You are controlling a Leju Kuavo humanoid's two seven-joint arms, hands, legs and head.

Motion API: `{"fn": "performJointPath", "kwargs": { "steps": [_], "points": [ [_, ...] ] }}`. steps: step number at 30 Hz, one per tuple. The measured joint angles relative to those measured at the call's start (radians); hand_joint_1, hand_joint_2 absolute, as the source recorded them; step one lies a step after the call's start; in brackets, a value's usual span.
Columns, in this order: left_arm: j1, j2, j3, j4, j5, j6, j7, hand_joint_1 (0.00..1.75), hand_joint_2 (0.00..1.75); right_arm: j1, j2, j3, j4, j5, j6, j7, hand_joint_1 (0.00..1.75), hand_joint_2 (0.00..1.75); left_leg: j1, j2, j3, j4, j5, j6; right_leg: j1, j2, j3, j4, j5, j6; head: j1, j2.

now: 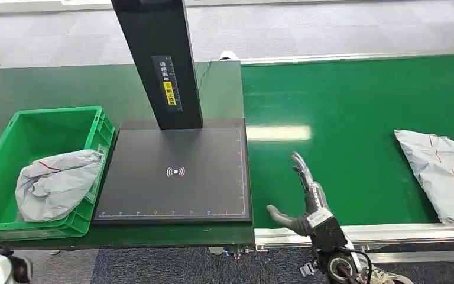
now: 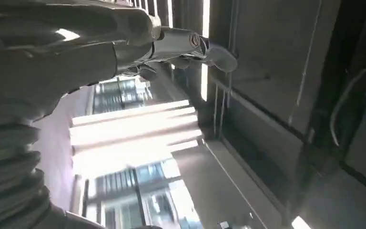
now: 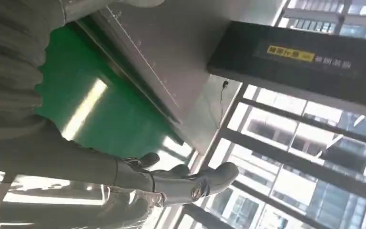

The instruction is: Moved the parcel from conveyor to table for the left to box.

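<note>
A grey plastic parcel with red markings lies on the green conveyor belt at the far right. My right hand hovers over the belt's near edge, well left of that parcel, fingers spread and empty; the right wrist view shows its thumb and fingers apart. The black scan table sits left of the belt. A green box at the far left holds another grey parcel. My left hand points up toward a ceiling, holding nothing that I can see.
A black post with a yellow label rises from the back of the scan table. The belt's metal rail runs along the near side. A lit window wall and ceiling beams show in both wrist views.
</note>
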Motion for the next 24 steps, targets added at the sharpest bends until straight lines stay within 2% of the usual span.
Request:
{"fn": "performJointPath", "kwargs": {
  "steps": [3,6,8,11,17,24],
  "points": [
    [0.027,0.058,-0.168,0.014,0.097,-0.079,0.000,0.00,1.75,-0.007,-0.003,-0.001,0.000,0.034,0.043,-0.002,0.00,1.75,0.000,0.000,0.000,0.000,0.000,0.000,0.000,0.000,0.000,0.000,0.000,0.000,-0.001,0.000],
    [0.050,0.096,-0.307,0.051,0.133,-0.427,0.028,0.00,1.75,-0.017,-0.002,-0.006,0.002,0.066,0.083,-0.012,0.00,1.75,0.000,-0.001,-0.001,0.000,0.000,0.000,0.000,-0.001,0.000,0.000,0.000,0.000,0.000,0.000],
    [0.062,0.103,-0.367,0.077,0.100,-0.579,0.031,0.00,1.75,-0.022,-0.002,-0.012,0.006,0.080,0.100,-0.019,0.00,1.75,0.000,0.001,-0.001,0.000,0.000,0.000,0.000,0.000,0.000,0.000,0.000,0.000,0.000,0.000],
    [0.066,0.106,-0.425,0.117,0.085,-0.719,0.052,0.00,1.75,-0.031,0.001,-0.012,0.017,0.095,0.113,-0.024,0.00,1.75,0.000,0.001,-0.001,0.000,0.000,0.000,0.000,0.000,0.000,0.000,0.000,0.000,-0.001,0.000],
    [0.069,0.109,-0.503,0.195,0.185,-0.931,0.108,0.00,1.75,-0.050,0.013,-0.011,0.042,0.112,0.126,-0.036,0.00,1.75,0.000,0.000,0.000,0.000,0.000,0.000,0.000,0.000,-0.001,0.000,0.000,0.000,-0.001,0.000],
    [0.040,0.093,-0.562,0.348,0.310,-1.056,0.250,0.00,1.75,-0.073,0.031,-0.009,0.071,0.123,0.136,-0.037,0.00,1.75,0.000,0.000,0.000,0.000,0.000,0.000,0.000,0.000,0.000,0.000,0.000,0.000,-0.001,0.000]
  ]
}}
